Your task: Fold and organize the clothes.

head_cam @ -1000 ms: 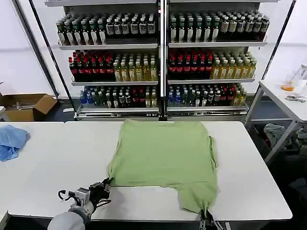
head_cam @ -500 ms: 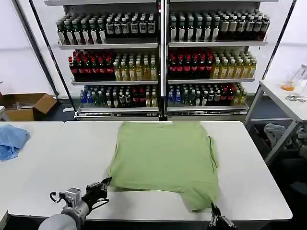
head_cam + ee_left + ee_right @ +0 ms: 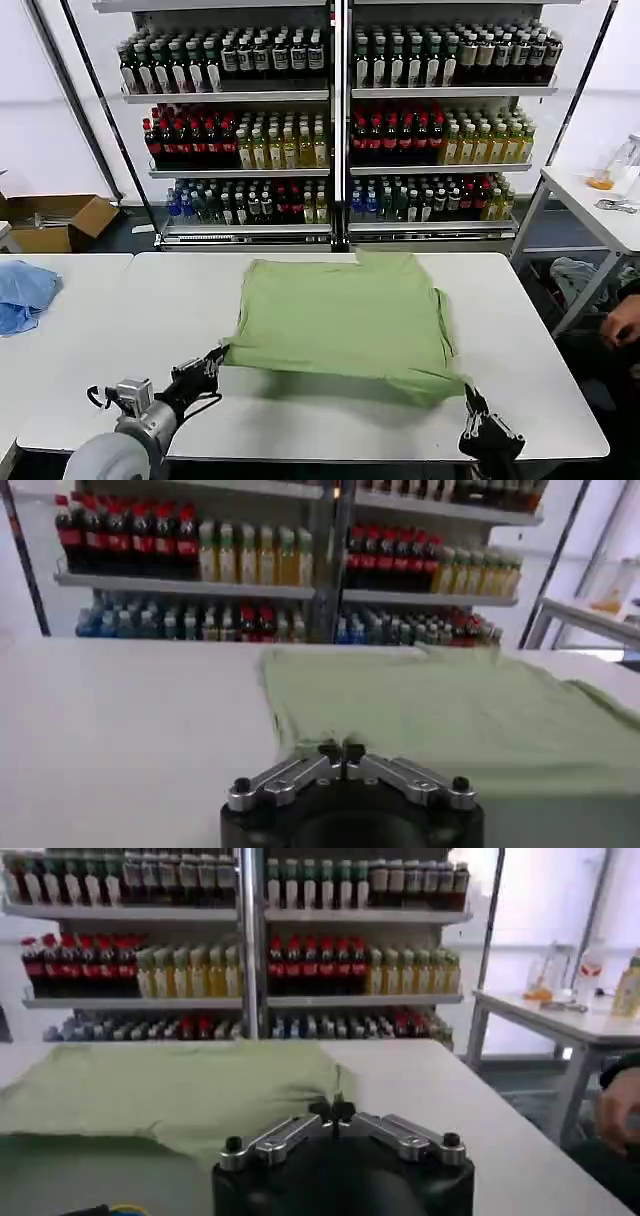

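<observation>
My left gripper is raised over the near left part of the table, and its fingers are closed on the near left corner of the green shirt; in the left wrist view the two fingertips meet together right at the edge of the cloth. My right gripper is at the near right side, just beside the near right corner of the shirt, and in the right wrist view its fingertips are also pressed together with the green cloth at them, so I judge it holds this corner. The shirt lies in the middle of the white table, with its plain side up. Its far edge rests flat near the far edge of the table, and its near edge is lifted between my two grippers, so a dark shadow lies on the table under it. On the right side one sleeve sticks out a little. A light blue cloth lies far to the left on the neighbour table, well apart from the shirt. Behind the table stand shelves full of bottles.
</observation>
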{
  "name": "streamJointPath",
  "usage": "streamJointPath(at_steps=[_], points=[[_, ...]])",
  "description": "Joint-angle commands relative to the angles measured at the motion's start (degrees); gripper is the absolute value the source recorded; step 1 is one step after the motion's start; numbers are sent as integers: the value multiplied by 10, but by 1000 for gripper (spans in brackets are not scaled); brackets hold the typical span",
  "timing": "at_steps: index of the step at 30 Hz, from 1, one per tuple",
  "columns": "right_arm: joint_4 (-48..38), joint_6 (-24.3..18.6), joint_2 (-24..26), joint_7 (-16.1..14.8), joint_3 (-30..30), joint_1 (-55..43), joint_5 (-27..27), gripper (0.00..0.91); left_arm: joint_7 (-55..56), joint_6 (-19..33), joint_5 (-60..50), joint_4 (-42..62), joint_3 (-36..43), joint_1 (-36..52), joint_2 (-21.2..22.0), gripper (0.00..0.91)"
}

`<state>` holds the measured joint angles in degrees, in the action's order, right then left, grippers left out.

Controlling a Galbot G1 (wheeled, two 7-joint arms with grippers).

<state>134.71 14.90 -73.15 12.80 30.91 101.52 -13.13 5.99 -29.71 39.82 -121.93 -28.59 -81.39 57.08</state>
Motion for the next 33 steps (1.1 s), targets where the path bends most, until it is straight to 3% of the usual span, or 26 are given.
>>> streamJointPath(at_steps=[1,11,26,27,28,29,30,33], points=[[-35,0,39,-1,14,-74,-26,0,-1,21,-24,81,51,109,7,20],[-132,43,100,-1,-14,-206,-45,0,0,24,-76,167,132,202,16,20],[-239,57,128,-14,-75,-302,-24,0,26,25,-152,239,168,235,49,20],[-246,57,126,-15,-79,-305,-20,181,26,25,-151,239,168,235,50,50],[-248,60,125,-17,-82,-306,-17,856,26,25,-151,238,168,234,51,343],[-250,65,124,-20,-85,-307,-14,907,26,25,-151,237,168,233,52,806],[-251,70,123,-22,-88,-307,-12,907,25,24,-150,235,168,232,53,907],[-250,76,118,-31,-95,-304,-11,907,23,23,-146,227,166,227,55,907]])
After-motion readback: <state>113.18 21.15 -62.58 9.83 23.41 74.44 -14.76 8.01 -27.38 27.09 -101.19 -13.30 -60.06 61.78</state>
